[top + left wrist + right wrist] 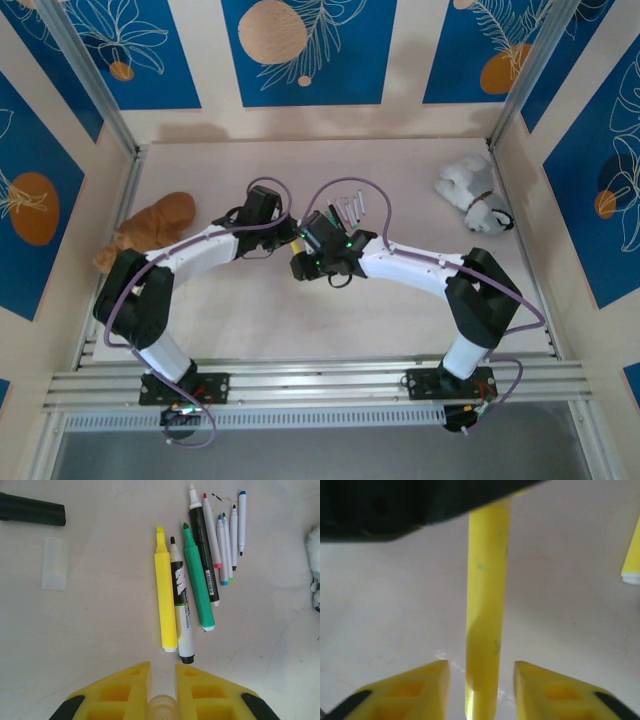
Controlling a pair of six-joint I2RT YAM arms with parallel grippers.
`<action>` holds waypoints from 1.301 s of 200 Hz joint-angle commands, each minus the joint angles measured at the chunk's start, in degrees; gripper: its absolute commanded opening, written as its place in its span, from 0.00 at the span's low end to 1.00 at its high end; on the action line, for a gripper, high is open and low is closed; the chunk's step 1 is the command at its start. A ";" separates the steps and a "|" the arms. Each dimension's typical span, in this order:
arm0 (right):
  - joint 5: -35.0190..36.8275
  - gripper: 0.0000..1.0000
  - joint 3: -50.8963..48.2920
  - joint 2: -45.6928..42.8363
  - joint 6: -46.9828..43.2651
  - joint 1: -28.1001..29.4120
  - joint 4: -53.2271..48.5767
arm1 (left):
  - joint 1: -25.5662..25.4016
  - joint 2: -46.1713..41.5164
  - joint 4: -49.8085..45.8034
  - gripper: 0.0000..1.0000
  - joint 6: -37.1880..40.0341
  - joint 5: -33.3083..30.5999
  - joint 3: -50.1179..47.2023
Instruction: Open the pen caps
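— Yellow fingers of our left gripper point(162, 672) sit nearest, almost together around a pale see-through cap point(161, 707). Do we call that a grip?

— We do. Both fingers press against it, with no more than its own width between them.

— And our right gripper point(481, 667)?

— Its jaws stand partly apart around a yellow pen body point(487, 580), with a gap on either side, so we hold nothing there. That body runs away from the fingers and passes under a dark shape point(395, 505).

— Where else do we see caps?

— One clear cap point(54, 562) lies alone on the table point(100, 630). It is well left of a row of bare-tipped pens: a yellow highlighter point(165, 600), a green marker point(197, 585) and thinner ones beyond.

— What about the black stick point(30, 510) at the far left?

— We cannot tell whether it is a cap or a pen.
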 commanded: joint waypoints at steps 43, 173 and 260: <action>-0.83 0.37 4.21 4.87 -0.25 -0.60 0.03 | -0.79 -2.61 1.99 0.00 -0.24 1.77 -1.03; 0.71 0.00 -15.92 -21.22 10.82 7.36 -5.49 | 3.31 2.09 -3.92 0.00 4.32 -6.48 8.24; -2.05 0.00 13.19 13.17 -1.76 -9.11 -8.94 | 7.79 -4.72 -9.92 0.00 9.02 -5.68 -1.16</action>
